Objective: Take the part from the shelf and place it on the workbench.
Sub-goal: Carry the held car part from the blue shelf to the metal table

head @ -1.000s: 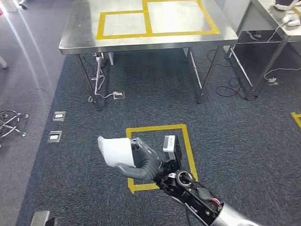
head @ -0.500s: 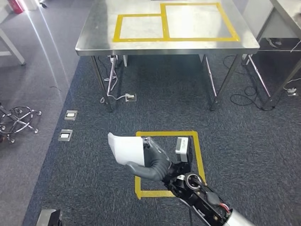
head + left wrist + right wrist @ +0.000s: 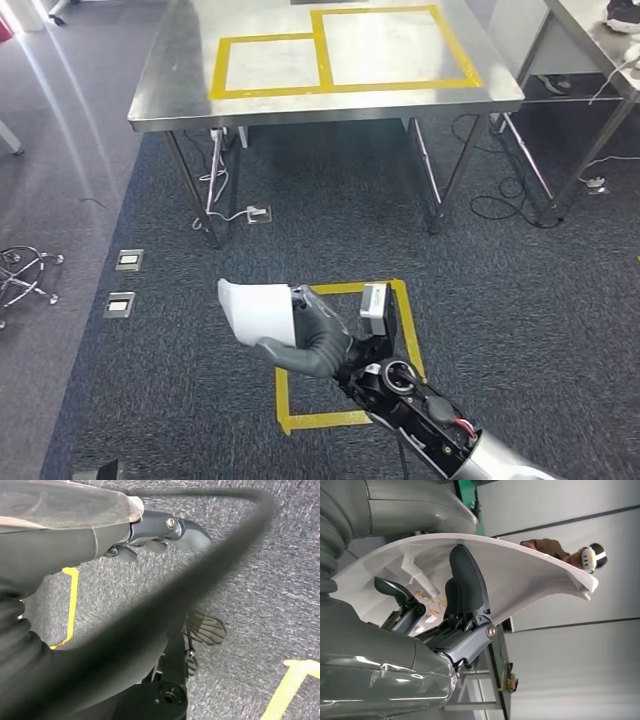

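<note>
Here, your right hand [image 3: 321, 335] was clamped on the part [image 3: 253, 312], a white curved shell that stuck out leftward past the fingers [image 3: 465, 587] and hung above the carpet by the taped square [image 3: 343, 350] on the floor. In the right wrist view you could see the dark fingers wrapped over the shell's inner face with the thumb against the other face, so the hold looked firm, though most of the part reached out unsupported beyond the grasp. The table [image 3: 158, 95] stood well ahead of you, its steel top marked with two yellow frames [image 3: 268, 62], and the part was nowhere near it yet. Your left hand [image 3: 170, 527] hung down by the floor with its fingers loosely curled and nothing in them. The step in hand, as I judged it, was the carry to the table. To do it well, you would have wanted to keep the wrist level so the long free end did not swing, walk squarely up to the near edge, lift the part above the table rim before reaching forward, and set it flat inside a frame before you loosened the fingers.
</note>
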### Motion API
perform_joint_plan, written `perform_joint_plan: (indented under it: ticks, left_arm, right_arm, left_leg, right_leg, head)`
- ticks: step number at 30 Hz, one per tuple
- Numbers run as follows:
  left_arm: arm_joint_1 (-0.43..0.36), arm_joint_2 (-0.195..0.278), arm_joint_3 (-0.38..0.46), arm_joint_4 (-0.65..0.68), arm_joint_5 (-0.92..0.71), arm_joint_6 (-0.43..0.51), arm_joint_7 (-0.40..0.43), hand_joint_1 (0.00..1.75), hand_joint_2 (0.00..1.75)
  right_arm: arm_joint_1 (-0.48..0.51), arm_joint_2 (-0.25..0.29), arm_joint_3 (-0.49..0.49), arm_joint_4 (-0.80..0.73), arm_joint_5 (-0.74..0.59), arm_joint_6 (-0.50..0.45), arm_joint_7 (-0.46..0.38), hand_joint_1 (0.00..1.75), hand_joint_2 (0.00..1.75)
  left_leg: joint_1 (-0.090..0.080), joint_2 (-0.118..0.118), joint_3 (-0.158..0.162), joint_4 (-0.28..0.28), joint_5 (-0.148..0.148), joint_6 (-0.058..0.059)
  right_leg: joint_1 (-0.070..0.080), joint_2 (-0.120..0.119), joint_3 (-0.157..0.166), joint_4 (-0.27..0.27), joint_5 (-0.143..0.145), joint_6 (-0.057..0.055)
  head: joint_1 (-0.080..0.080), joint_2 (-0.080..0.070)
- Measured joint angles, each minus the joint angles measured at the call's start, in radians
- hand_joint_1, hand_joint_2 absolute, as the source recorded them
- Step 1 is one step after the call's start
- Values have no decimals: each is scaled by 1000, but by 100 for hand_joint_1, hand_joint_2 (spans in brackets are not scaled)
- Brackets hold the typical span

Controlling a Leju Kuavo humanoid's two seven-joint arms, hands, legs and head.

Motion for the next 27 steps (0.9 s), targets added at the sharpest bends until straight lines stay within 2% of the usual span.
perform_joint_plan:
  ticks: [2, 3, 4, 6, 7, 8, 9, 10, 11, 12, 13, 14, 17, 18, 19, 20, 22, 23, 24, 25, 26, 27]
  left_arm:
    - [0, -1, 0, 0, 0, 0, 0, 0, 175]
    - [0, -1, 0, 0, 0, -1, 0, 0, 175]
    - [0, -2, 0, 0, 0, -1, 0, 0, 175]
    - [0, -1, 0, 0, 0, -1, 0, 0, 175]
    - [0, -1, 0, 0, 0, -1, 0, 0, 175]
    - [1, -1, 0, 0, 0, -1, 0, 0, 175]
    - [1, -1, 0, 0, 0, -1, 0, 0, 175]
    - [2, -1, 0, 0, 0, -1, 0, 0, 175]
    - [2, -1, 0, 0, 0, -1, 0, 0, 175]
    - [2, -2, 0, 0, 0, -1, 0, 0, 175]
    - [1, -3, 0, 0, -1, -1, 0, 0, 175]
    - [0, -3, 0, 0, -2, -1, 0, 0, 175]
    - [-1, -2, 0, 0, -3, -2, 0, 0, 175]
    - [-1, -2, 0, 0, -4, -3, 0, 0, 175]
    - [-2, -1, 0, 0, -4, -3, 0, 0, 175]
    - [-3, -1, 0, 0, -5, -3, 0, 0, 175]
    - [-2, -1, 0, 0, -6, -4, 0, 0, 175]
    - [0, -1, 0, 0, -6, -4, 0, 0, 175]
    - [1, -1, 0, 0, -6, -4, 0, 0, 175]
    - [2, 0, 0, 0, -6, -4, 0, 0, 175]
    - [2, 1, 0, 0, -6, -4, 0, 0, 175]
    - [2, 1, 0, 0, -6, -4, 0, 0, 175]
  right_arm:
    - [-2, 0, 0, 0, -1, 1, 1, 175, 175]
    - [-3, 1, 0, 0, -1, 1, 1, 175, 175]
    - [-4, 1, 0, 0, -1, 1, 1, 175, 175]
    - [-3, 1, 0, 0, -1, 1, 1, 175, 175]
    - [-1, 1, 0, 1, -1, 1, 1, 175, 175]
    - [0, 1, 0, 2, -1, 1, 1, 175, 175]
    - [2, 1, 0, 2, -1, 1, 1, 175, 175]
    - [2, 1, 0, 3, -1, 1, 1, 175, 175]
    - [2, 1, 0, 3, -1, 1, 1, 175, 175]
    - [1, 1, 0, 3, -2, 2, 0, 175, 175]
    - [1, 1, 0, 4, -2, 2, 0, 175, 175]
    - [0, 1, 0, 4, -3, 2, 0, 175, 175]
    - [1, 1, -1, 5, -5, 1, 0, 175, 175]
    - [0, 2, -1, 5, -5, 1, -1, 175, 175]
    - [-2, 2, -1, 5, -5, 0, -1, 175, 175]
    - [-3, 2, -1, 5, -6, 0, -1, 175, 175]
    - [-2, 2, 0, 6, -6, 0, -1, 175, 175]
    - [0, 2, 0, 6, -6, 0, -1, 175, 175]
    - [1, 2, 0, 7, -6, -1, -1, 175, 175]
    - [2, 2, 0, 7, -6, -1, -1, 175, 175]
    - [2, 2, 0, 7, -6, -1, -1, 175, 175]
    - [2, 2, -1, 7, -6, -1, -1, 175, 175]
  left_leg:
    - [2, -1, 6, -3, -5, 13]
    - [3, -1, 11, -5, -8, 20]
    - [5, 0, 18, -7, -11, 27]
    - [4, 0, 30, -8, -21, 36]
    - [4, 0, 36, -7, -26, 37]
    - [3, -1, 43, -7, -32, 37]
    - [3, -3, 52, -7, -39, 36]
    - [3, -4, 63, -7, -46, 35]
    - [4, -6, 73, -8, -53, 32]
    - [2, -7, 81, -7, -61, 27]
    - [1, -8, 85, -6, -66, 22]
    - [-1, -9, 86, -7, -70, 17]
    - [0, -6, 89, -6, -78, 0]
    - [1, -4, 83, 12, -88, -6]
    - [2, -4, 64, 53, -107, -11]
    - [3, -3, 30, 114, -130, -14]
    - [3, -2, -57, 247, -165, -19]
    - [4, -2, -86, 276, -158, -21]
    - [4, -2, -96, 268, -130, -21]
    - [4, -2, -86, 219, -86, -20]
    - [4, -2, -63, 147, -37, -17]
    - [2, -1, -38, 79, -5, -12]
  right_leg:
    - [-2, -1, 2, 4, -9, 10]
    - [-3, -1, -5, 24, -22, 15]
    - [-5, -1, -25, 69, -43, 20]
    - [-7, -2, -98, 213, -99, 26]
    - [-8, -2, -138, 280, -116, 28]
    - [-9, -2, -165, 314, -112, 28]
    - [-10, -2, -173, 309, -88, 27]
    - [-10, -2, -162, 263, -46, 25]
    - [-10, -2, -139, 192, 3, 21]
    - [-8, -2, -112, 126, 39, 16]
    - [-7, -1, -89, 72, 57, 11]
    - [-5, 0, -75, 42, 61, 8]
    - [-5, 3, -60, 20, 49, -2]
    - [-7, 4, -52, 13, 48, -7]
    - [-9, 2, -45, 6, 47, -11]
    - [-10, 1, -39, 2, 45, -15]
    - [-10, -1, -32, 0, 38, -21]
    - [-10, 0, -27, 0, 33, -22]
    - [-10, 1, -20, 1, 27, -22]
    - [-10, 2, -11, 1, 21, -20]
    - [-10, 2, -4, 0, 14, -18]
    - [-7, 3, 3, 1, 6, -13]
  head:
    - [5, 0]
    - [8, 0]
    - [13, 0]
    - [25, 0]
    - [30, 0]
    - [33, 0]
    - [37, 0]
    - [41, 0]
    - [45, 0]
    - [50, 0]
    - [55, 0]
    - [57, 0]
    - [53, 0]
    - [49, 0]
    - [43, 0]
    - [36, 0]
    - [24, 0]
    - [20, 0]
    - [15, 0]
    - [10, 0]
    - [4, 0]
    - [-1, 0]
